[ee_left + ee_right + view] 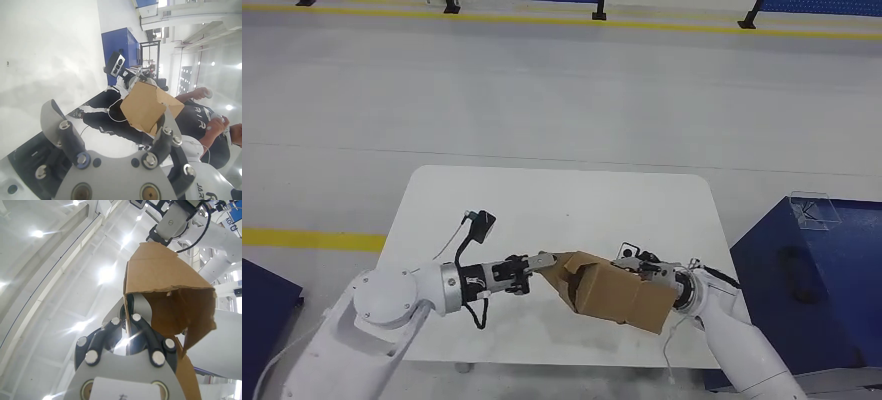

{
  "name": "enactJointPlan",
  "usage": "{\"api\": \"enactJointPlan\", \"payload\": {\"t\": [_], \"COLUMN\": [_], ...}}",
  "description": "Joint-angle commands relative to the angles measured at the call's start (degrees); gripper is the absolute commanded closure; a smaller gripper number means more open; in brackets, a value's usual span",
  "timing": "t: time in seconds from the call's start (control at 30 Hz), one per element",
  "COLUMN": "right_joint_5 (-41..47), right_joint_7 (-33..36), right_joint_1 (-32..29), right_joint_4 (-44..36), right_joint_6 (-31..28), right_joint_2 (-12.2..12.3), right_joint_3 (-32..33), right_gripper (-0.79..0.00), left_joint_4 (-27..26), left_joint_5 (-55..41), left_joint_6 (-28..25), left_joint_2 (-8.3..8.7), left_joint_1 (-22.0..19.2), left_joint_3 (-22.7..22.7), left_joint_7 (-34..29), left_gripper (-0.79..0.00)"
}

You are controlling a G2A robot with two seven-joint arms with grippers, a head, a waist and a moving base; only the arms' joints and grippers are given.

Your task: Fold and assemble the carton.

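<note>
**Carton** (612, 292): brown cardboard, partly formed, with ragged edges on its flaps. It is held off the white table (542, 200), over the table's near part, and spans the gap between the two arms.

**Right gripper** (127, 313): closed on one wall of the carton. The cardboard edge runs between its two fingers, with one finger on the inner face and one on the outer face. The carton's open inside faces this wrist.

**Left gripper** (109, 105): spread wide, with nothing clamped. One finger (170, 119) lies against the edge of the carton's nearest flap. The other finger stands well apart from the cardboard. In the top view, this gripper's tip meets the end of the carton that faces the left arm.

**Surroundings**: a blue bin (807, 270) stands beside the table on the right arm's side.
</note>
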Motion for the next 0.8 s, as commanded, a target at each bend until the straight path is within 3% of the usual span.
{"api": "enactJointPlan", "payload": {"t": [0.0, 0.23, 0.37, 0.53, 0.77], "right_joint_5": [0.20, 2.75, 5.43, 7.58, 8.34], "right_joint_7": [0.37, 1.51, 1.47, 1.26, 2.04], "right_joint_1": [0.12, 0.84, 1.07, 1.61, 2.63], "right_joint_4": [0.08, 0.39, -0.06, -0.67, -0.46], "right_joint_6": [-0.36, -1.50, -1.46, -1.24, -2.03], "right_joint_2": [0.57, 2.47, 3.40, 4.74, 6.14], "right_joint_3": [-0.46, -1.94, -2.82, -4.24, -6.48], "right_gripper": [0.000, 0.000, 0.000, 0.000, 0.000], "left_joint_4": [0.00, 0.46, 1.23, 1.95, 1.11], "left_joint_5": [-0.58, -6.75, -3.87, 2.09, -0.13], "left_joint_6": [0.03, -2.25, -1.80, -1.34, -2.05], "left_joint_2": [-0.06, -0.20, 0.18, 0.37, -0.22], "left_joint_1": [-0.30, -0.47, -0.10, -0.85, -2.30], "left_joint_3": [0.24, -2.98, -4.38, -0.54, 2.99], "left_joint_7": [-0.02, 2.38, 2.95, -1.14, -2.19], "left_gripper": [-0.785, -0.785, -0.785, -0.785, -0.785]}}
